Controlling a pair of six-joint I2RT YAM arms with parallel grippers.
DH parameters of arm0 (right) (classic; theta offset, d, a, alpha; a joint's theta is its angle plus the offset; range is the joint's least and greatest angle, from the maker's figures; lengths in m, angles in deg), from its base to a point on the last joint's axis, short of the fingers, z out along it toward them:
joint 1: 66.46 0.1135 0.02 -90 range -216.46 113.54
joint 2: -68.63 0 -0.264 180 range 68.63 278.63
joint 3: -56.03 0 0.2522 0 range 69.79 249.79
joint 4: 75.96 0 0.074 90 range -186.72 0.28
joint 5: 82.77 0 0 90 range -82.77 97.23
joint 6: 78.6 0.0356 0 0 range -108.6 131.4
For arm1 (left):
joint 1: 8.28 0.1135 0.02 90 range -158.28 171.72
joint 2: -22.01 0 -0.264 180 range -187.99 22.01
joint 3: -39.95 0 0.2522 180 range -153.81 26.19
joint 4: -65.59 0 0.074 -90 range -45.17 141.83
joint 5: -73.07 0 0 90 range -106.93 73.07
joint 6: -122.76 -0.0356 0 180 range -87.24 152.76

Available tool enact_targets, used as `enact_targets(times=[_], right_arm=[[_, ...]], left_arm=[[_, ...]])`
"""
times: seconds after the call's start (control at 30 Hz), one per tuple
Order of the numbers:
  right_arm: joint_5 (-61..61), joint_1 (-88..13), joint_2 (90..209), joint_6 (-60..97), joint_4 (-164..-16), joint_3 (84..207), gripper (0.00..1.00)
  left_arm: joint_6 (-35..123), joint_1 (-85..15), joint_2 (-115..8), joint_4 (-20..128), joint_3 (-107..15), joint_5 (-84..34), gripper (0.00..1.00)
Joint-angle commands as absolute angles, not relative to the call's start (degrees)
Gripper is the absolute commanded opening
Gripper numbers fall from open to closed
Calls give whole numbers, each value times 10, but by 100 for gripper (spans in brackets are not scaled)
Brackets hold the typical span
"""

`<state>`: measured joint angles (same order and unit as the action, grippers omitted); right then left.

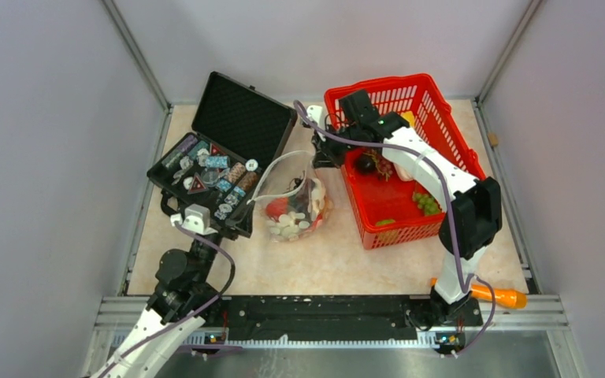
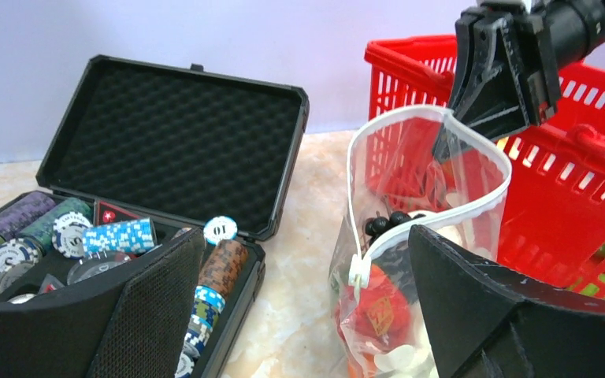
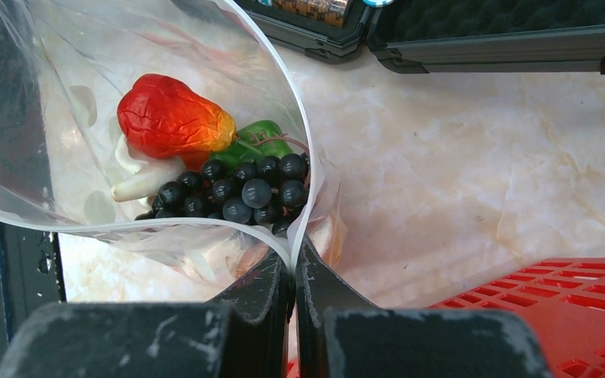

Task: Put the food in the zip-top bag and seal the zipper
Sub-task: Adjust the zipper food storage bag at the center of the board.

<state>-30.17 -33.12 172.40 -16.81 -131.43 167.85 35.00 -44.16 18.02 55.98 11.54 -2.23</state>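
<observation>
Pale marbled table (image 1: 339,260) bears an open black case (image 1: 228,157); the zip-top bag (image 1: 295,209); a red basket (image 1: 410,236); an orange toy (image 1: 498,296).

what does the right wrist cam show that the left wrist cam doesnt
Only right wrist: a look down into the zip-top bag onto the green pepper. Only left wrist: the open left gripper and the zipper's white tab. Both: the bag, the dark grapes inside, the right gripper shut on its rim, the black case, the red basket.
</observation>
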Motion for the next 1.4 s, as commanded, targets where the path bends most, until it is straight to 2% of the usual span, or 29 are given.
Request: enact_targets(times=[0.0, 0.17, 0.3, 0.43, 0.6, 0.73, 0.83, 0.93, 1.07, 1.23, 1.37], right_arm=[[-289, -352, 1731, -164, -1311, 1690, 0], [-292, -352, 1740, -164, -1320, 1702, 0], [-297, -353, 1752, -169, -1335, 1718, 0], [-304, -353, 1755, -173, -1338, 1721, 0], [-312, -353, 1756, -184, -1352, 1727, 0], [-322, -353, 1759, -196, -1366, 1731, 0], [-322, -353, 1762, -194, -1371, 1733, 0], [-328, -353, 1762, -193, -1372, 1732, 0], [-331, -353, 1757, -193, -1372, 1733, 0], [-335, -353, 1756, -192, -1375, 1733, 0], [-335, -353, 1756, -191, -1377, 1731, 0]], left_arm=[[346, -440, 190, 608, 110, -6, 99], [385, -440, 124, 596, 114, -69, 99], [390, -440, 150, 605, 148, -130, 98], [401, -440, 209, 620, 186, -70, 99], [389, -440, 189, 653, 206, -76, 98], [342, -440, 105, 700, 208, -99, 90], [333, -440, 84, 795, 235, -103, 83], [319, -433, 83, 816, 239, -93, 64], [326, -404, 73, 849, 247, -127, 56], [366, -335, 13, 858, 212, -306, 57], [373, -319, -26, 869, 210, -366, 56]])
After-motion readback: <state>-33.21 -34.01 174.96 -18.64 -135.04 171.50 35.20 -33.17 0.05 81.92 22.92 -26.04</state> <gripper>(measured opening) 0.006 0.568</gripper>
